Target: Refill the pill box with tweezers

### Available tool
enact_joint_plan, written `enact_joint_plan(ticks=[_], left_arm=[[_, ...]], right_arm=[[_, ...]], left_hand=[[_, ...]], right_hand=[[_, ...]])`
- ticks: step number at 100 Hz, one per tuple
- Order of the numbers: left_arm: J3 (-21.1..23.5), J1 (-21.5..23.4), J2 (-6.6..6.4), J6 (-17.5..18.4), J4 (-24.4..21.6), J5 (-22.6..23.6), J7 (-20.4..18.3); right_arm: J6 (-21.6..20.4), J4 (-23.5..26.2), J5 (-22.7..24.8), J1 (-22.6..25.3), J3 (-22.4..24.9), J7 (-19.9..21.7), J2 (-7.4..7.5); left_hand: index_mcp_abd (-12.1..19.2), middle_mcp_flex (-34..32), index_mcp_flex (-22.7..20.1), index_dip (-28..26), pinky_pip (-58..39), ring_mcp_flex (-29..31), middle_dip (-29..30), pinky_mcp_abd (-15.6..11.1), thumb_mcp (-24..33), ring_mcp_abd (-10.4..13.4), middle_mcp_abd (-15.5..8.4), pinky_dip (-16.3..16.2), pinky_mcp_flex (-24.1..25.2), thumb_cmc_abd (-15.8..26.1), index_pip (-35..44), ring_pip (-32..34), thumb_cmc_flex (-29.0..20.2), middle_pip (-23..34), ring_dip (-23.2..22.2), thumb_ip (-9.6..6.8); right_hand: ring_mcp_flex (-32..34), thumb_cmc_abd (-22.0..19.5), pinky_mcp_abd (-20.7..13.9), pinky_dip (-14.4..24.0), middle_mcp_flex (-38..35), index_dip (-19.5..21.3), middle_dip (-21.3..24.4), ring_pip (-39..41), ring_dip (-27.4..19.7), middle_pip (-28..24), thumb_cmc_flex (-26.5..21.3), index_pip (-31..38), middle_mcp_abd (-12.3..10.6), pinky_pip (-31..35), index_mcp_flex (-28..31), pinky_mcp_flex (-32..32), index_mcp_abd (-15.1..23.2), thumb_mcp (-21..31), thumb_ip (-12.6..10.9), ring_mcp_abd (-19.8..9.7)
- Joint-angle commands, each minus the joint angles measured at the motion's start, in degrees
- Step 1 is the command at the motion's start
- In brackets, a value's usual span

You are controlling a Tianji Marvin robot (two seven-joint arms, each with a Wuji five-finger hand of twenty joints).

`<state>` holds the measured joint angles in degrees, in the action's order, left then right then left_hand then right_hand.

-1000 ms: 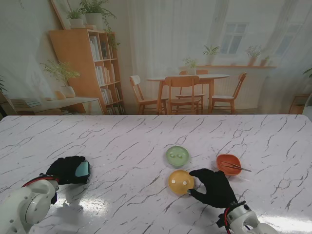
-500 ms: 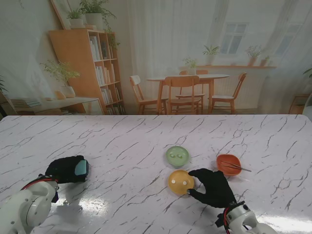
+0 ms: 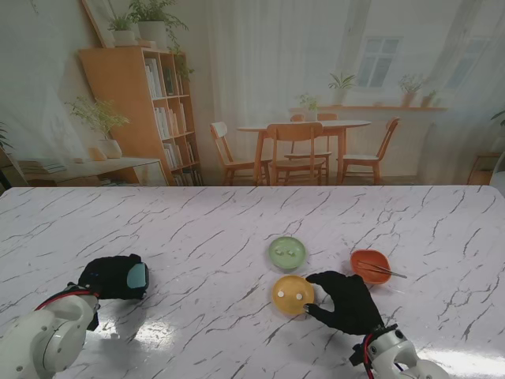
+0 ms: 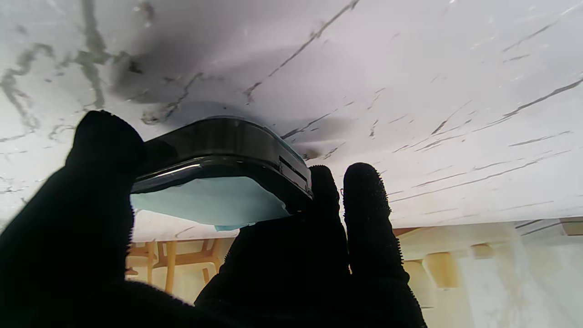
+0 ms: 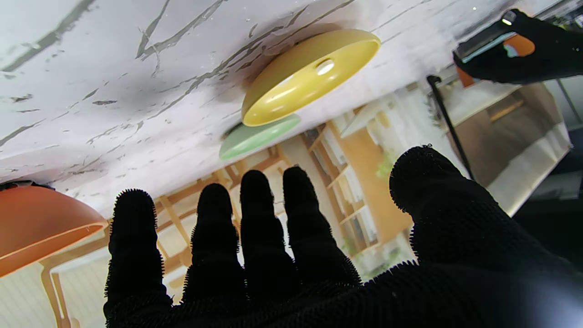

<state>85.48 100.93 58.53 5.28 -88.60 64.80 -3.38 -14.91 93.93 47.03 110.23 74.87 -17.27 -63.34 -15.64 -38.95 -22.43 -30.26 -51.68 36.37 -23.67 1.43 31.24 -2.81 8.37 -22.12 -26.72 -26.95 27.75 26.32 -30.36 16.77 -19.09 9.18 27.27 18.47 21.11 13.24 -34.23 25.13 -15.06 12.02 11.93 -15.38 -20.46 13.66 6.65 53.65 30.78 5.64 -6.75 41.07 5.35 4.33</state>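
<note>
The left hand [image 3: 110, 276] is clenched around the pill box [image 3: 135, 275], a dark case with a light blue face; in the left wrist view the thumb [image 4: 107, 150] presses one side of the pill box [image 4: 218, 173] and the fingers [image 4: 364, 200] the other side. The yellow dish [image 3: 293, 294] with two small white pills is far to the right of the pill box. The right hand [image 3: 347, 304] is released, fingers spread, holding nothing, just beside the yellow dish. The tweezers [image 3: 387, 271] lie across the orange dish [image 3: 369, 264], right of the yellow dish. The green dish [image 3: 287, 252] is just beyond the yellow dish.
</note>
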Motion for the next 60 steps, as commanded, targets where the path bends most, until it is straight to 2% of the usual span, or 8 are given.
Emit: enact_joint_plan(ticks=[1, 17, 36, 60], left_arm=[[-0.34, 0.4, 0.4, 1.65, -1.55, 0.18, -1.25], [-0.67, 1.05, 0.4, 1.69, -4.71, 1.02, -2.77], [-2.5, 0.91, 0.53, 3.11, -6.85, 2.98, 0.43], [-6.95, -0.59, 0.46, 4.38, -8.81, 3.51, 0.87]], right_arm=[[-0.38, 0.12, -0.17, 0.35, 0.11, 0.2, -0.29], [-0.8, 0.38, -0.19, 0.44, 0.95, 0.85, -0.22], [-1.08, 1.37, 0.13, 0.61, 1.77, 1.95, -0.05], [-1.18, 2.15, 0.81, 0.88, 2.16, 2.41, 0.09]], left_hand=[[5.92, -6.57, -4.99, -1.39, -2.87, 2.71, -0.8, -1.47, 12.43, 2.98, -6.11, -1.26, 0.43, 9.62, 9.39, 2.64, -8.85, 8.21, -0.63, -6.58], [6.01, -7.76, -5.74, -1.75, -4.09, 3.72, -1.08, -1.32, 12.48, 2.92, -6.0, -1.58, -0.17, 8.54, 10.25, 3.26, -9.19, 8.63, -0.85, -6.1], [6.4, -9.7, -6.74, -2.43, -6.31, 5.28, -1.53, -0.94, 12.75, 2.92, -6.22, -2.18, -1.06, 7.03, 12.23, 4.65, -8.73, 9.52, -1.25, -4.89], [5.98, -11.57, -7.99, -2.51, -8.54, 6.92, -1.84, -0.23, 12.43, 2.55, -5.98, -2.78, -2.3, 6.51, 13.44, 5.95, -8.32, 10.31, -1.55, -4.54]], right_hand=[[0.92, -0.06, -5.88, 0.51, -1.07, 0.6, -0.27, 0.64, 0.4, -0.39, 0.99, 0.52, -0.62, 0.98, 1.03, -0.08, 0.85, 0.26, -1.88, -0.16], [0.93, -0.18, -6.05, 0.47, -1.22, 0.54, -0.27, 0.58, 0.4, -0.31, 0.86, 0.43, -0.5, 0.85, 1.14, -0.16, 0.75, 0.02, -1.9, -0.07], [0.86, -0.35, -6.11, 0.44, -1.14, 0.48, -0.26, 0.47, 0.4, -0.14, 0.82, 0.33, -0.49, 0.77, 1.17, -0.2, 0.6, -0.32, -1.91, -0.08], [0.92, -0.44, -6.03, 0.43, -1.2, 0.45, -0.28, 0.41, 0.41, -0.05, 0.75, 0.26, -0.51, 0.73, 1.17, -0.17, 0.67, -0.63, -1.96, -0.07]])
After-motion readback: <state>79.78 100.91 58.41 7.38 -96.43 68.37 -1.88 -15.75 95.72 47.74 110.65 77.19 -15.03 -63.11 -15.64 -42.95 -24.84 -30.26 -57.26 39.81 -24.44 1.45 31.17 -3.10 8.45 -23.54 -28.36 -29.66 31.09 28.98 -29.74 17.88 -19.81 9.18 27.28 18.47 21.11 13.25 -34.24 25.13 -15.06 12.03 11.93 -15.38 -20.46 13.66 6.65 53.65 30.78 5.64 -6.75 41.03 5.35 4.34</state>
